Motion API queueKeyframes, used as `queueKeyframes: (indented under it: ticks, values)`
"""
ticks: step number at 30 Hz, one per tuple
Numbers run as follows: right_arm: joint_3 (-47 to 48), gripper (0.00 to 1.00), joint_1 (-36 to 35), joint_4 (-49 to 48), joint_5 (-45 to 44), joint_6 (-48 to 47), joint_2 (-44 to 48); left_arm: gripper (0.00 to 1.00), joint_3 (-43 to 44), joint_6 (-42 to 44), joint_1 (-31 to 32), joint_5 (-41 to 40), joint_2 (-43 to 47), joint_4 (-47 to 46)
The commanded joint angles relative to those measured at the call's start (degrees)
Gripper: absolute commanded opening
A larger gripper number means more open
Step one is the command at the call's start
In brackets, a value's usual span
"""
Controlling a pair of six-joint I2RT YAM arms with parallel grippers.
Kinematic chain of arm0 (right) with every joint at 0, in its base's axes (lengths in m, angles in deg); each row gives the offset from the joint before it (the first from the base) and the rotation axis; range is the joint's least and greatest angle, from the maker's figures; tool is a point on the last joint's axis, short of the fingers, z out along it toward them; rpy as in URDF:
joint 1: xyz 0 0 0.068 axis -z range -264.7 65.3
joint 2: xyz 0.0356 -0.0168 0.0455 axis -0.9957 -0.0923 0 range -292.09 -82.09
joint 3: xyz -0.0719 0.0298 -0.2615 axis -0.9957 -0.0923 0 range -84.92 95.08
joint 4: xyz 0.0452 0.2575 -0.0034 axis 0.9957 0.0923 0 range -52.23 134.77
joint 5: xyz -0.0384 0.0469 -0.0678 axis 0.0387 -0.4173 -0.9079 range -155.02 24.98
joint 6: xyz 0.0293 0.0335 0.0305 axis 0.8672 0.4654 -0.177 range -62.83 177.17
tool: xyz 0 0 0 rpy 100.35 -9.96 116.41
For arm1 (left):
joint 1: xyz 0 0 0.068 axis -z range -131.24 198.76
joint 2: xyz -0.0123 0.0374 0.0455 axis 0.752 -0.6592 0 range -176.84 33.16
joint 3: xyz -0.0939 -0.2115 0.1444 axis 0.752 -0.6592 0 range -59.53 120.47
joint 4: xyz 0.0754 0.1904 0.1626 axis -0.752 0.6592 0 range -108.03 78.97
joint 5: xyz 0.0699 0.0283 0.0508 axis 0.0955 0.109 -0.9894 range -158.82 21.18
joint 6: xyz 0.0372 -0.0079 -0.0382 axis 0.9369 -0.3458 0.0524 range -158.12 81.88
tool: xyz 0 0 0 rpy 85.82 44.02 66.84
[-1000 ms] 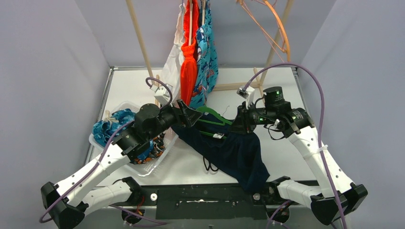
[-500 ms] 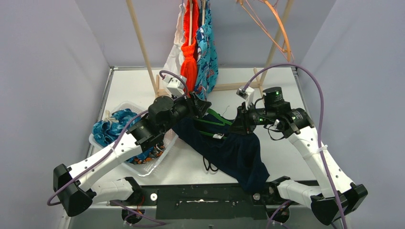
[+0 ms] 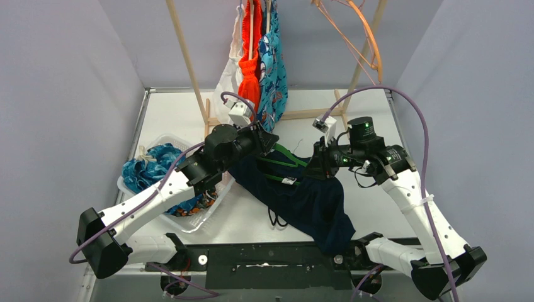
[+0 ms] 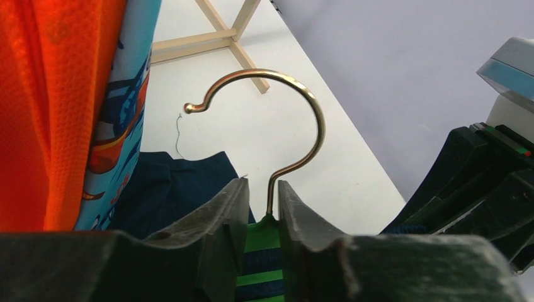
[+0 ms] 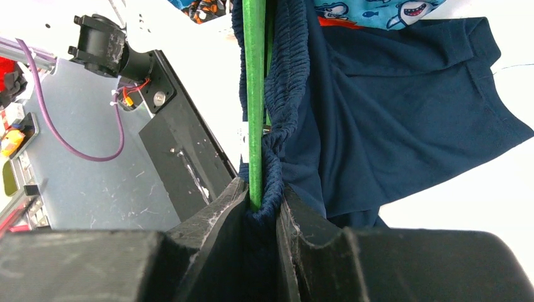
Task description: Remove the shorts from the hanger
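Observation:
The navy shorts (image 3: 315, 201) hang from my two grippers above the table, their waistband still on the green hanger (image 3: 286, 157). My left gripper (image 3: 267, 141) is shut on the hanger's green neck (image 4: 261, 239), just below its brass hook (image 4: 296, 100); in the left wrist view the left gripper (image 4: 263, 189) has both fingers pressing the neck. My right gripper (image 3: 315, 165) is shut on the bunched navy waistband (image 5: 283, 75) together with the hanger's green bar (image 5: 254, 94); the right gripper (image 5: 261, 195) shows both in its jaws.
Bright orange shorts (image 3: 250, 82) and teal shark-print shorts (image 3: 275, 69) hang from the wooden rack (image 3: 189, 63) just behind my left gripper. A clear basket (image 3: 189, 220) at the left holds blue patterned shorts (image 3: 148, 167) and camouflage shorts (image 3: 201, 198). Orange hangers (image 3: 365, 31) hang back right.
My left arm has moved a little to the right, up to the hanger's hook, and its jaws have closed on the hanger's neck. The right gripper has kept its hold.

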Motion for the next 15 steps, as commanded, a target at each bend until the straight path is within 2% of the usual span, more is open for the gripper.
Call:
queueKeyframes:
  ticks: [1, 4, 7, 12, 15]
  values:
    - [0.83, 0.00, -0.47, -2.38, 0.77, -0.11, 2.07, 0.19, 3.28, -1.42, 0.31, 0.91, 0.69, -2.55]
    - [1.16, 0.00, -0.51, -2.65, 0.99, -0.25, 2.65, 0.14, 2.59, -1.68, 0.30, 0.95, 1.38, -3.77]
    - [1.59, 0.00, -0.51, -2.54, 0.76, -0.24, 2.89, 0.00, 2.74, -1.46, 0.31, 0.72, 1.42, -2.91]
    - [2.10, 0.03, -0.46, -2.06, -0.82, 0.39, 3.23, 0.00, 2.62, -1.55, 0.31, 0.18, 1.72, -3.30]
    - [2.71, 0.06, -0.43, -1.73, -2.97, 0.92, 3.71, 0.00, 3.18, -0.34, 0.31, 2.77, 1.49, -4.53]
